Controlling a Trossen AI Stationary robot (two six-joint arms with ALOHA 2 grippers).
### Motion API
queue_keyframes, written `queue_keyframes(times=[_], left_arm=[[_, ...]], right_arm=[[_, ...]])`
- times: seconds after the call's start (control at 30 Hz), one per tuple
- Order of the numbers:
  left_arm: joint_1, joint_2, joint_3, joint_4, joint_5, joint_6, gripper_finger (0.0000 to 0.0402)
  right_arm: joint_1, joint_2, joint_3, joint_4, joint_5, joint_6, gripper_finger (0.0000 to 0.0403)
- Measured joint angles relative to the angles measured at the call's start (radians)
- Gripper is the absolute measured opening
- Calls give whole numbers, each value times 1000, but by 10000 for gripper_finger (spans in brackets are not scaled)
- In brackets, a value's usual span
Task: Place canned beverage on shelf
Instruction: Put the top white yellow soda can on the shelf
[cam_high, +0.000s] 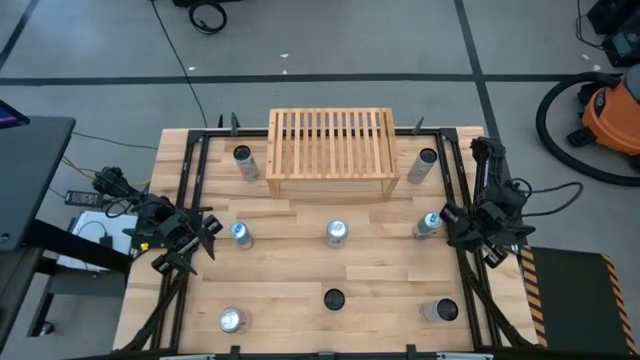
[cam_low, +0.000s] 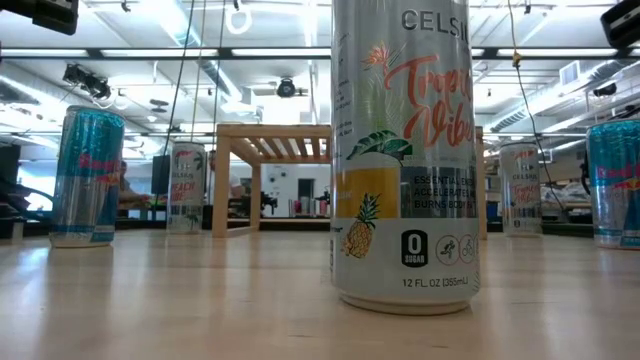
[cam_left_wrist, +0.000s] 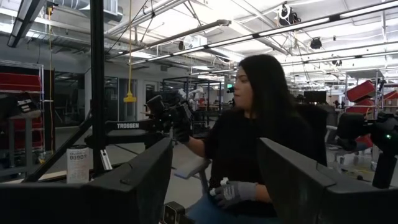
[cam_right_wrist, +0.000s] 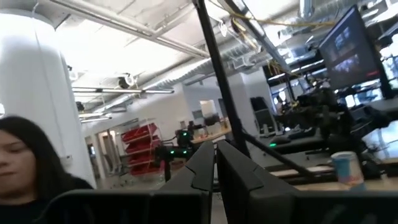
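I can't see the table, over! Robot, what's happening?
Left pincer part open, right pincer shut, both empty, parked at table edges. Shelf bare; cans standing on table. Nothing blocking.

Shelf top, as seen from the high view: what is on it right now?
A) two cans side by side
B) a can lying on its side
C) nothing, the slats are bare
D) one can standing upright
C: the shelf shows only bare slats from above, and the cans all stand on the table around it.

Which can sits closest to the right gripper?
The can on the table's right side in the middle row, right beside the right gripper. The other cans stand farther off, including the two flanking the shelf.
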Motion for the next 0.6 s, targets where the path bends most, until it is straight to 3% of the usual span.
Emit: queue_keyframes(times=[0.37,0.6], left_arm=[[0,0,0,0,0,0,243],[0,0,0,0,0,0,243]], right_arm=[[-6,0,0,-2,-15,-41,28],[-8,0,0,-3,53,-46,28]])
